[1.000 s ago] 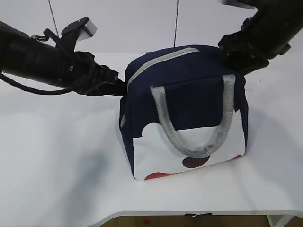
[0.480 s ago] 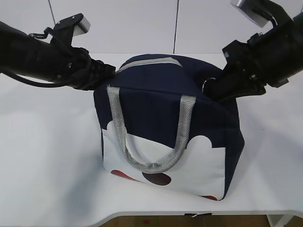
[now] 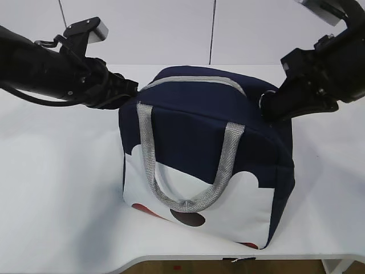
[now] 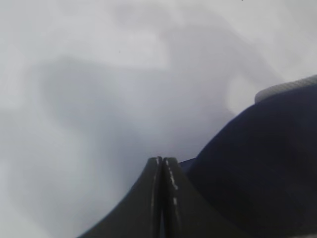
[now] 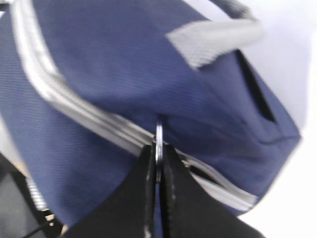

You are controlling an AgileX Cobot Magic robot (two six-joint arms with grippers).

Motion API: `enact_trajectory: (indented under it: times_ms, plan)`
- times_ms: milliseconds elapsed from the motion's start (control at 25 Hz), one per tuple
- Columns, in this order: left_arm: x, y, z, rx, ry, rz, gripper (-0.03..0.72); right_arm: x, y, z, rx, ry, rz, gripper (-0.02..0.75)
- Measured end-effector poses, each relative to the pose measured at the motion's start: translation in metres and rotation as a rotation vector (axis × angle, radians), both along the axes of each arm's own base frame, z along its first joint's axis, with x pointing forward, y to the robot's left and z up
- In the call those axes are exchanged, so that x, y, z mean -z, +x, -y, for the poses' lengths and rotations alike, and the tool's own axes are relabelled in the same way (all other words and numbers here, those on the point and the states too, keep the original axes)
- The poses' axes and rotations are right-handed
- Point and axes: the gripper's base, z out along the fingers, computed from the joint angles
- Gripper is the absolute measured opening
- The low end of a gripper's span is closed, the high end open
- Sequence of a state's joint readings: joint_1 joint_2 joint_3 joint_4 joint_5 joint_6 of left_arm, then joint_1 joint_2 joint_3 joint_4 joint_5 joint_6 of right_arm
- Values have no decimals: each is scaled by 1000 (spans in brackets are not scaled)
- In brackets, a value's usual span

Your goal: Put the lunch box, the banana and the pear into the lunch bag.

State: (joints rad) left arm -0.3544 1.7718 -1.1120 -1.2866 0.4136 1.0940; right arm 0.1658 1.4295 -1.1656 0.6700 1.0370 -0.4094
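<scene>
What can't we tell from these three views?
- Contents of the navy-blue fabric lunch bag: its grey zipper looks closed in the exterior view, so nothing inside shows.
- Lunch box, banana, pear: in no view.
- Left gripper: pads pressed together beside the bag in the left wrist view; whether fabric is pinched is unclear.
- Right gripper: shut on the metal pull ring; the right wrist view is blurred.
</scene>
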Motion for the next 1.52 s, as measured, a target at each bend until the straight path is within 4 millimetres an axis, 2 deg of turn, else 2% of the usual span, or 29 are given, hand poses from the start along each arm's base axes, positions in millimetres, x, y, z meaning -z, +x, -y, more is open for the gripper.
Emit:
enact_trajectory:
  times_ms: [200, 560, 1160, 1520]
  plan:
    - [1, 0, 0, 14, 20, 7, -9, 2, 0, 5, 28, -54, -12, 6]
    - [2, 0, -3, 24, 43, 16, -9, -15, -19, 17, 67, -157, 27, 6]
    - [2, 0, -3, 35, 60, 22, -9, -9, -34, 34, 20, -360, -70, 6]
    - [2, 0, -3, 37, 62, 23, -9, -9, -34, 34, 34, -363, -81, 6]
